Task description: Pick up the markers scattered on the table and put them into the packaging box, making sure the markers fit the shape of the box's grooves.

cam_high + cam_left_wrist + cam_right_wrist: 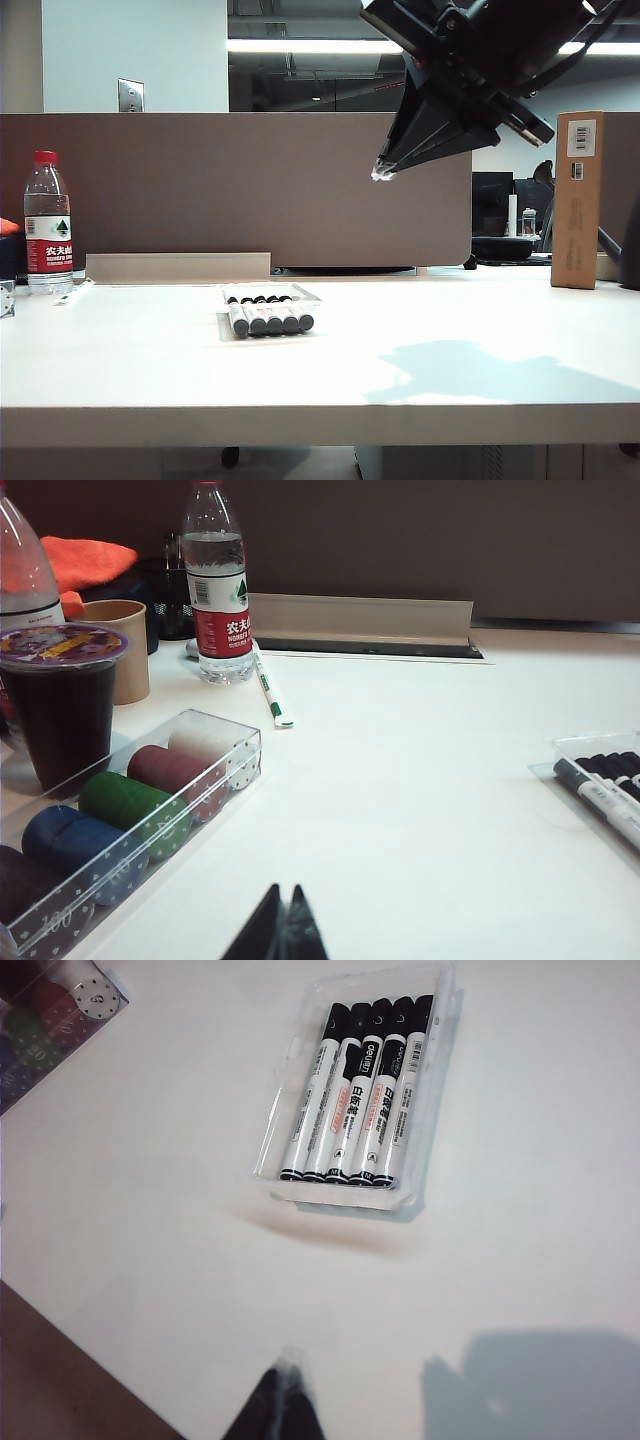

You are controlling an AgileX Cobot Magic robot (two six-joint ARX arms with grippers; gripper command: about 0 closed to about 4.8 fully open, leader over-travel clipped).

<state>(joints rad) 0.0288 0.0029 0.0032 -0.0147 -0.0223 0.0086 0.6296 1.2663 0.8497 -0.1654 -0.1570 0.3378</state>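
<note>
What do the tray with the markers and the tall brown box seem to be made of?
Tray: thin clear plastic, glossy; the white table shows through its walls and its edges catch light.
Markers: probably smooth plastic, white barrels with black caps and print.
Brown box: looks like matte cardboard, flat brown faces with white barcode labels.

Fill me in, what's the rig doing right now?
Nothing is being handled. Five white-barrelled, black-capped markers already lie side by side in the clear plastic packaging tray on the white table; a loose green-and-white one lies by the bottle. The right tool hangs shut and empty high above the table, right of the tray. The left tool is nearly shut and looks empty too, high over the table near a clear case of coloured chips.
</note>
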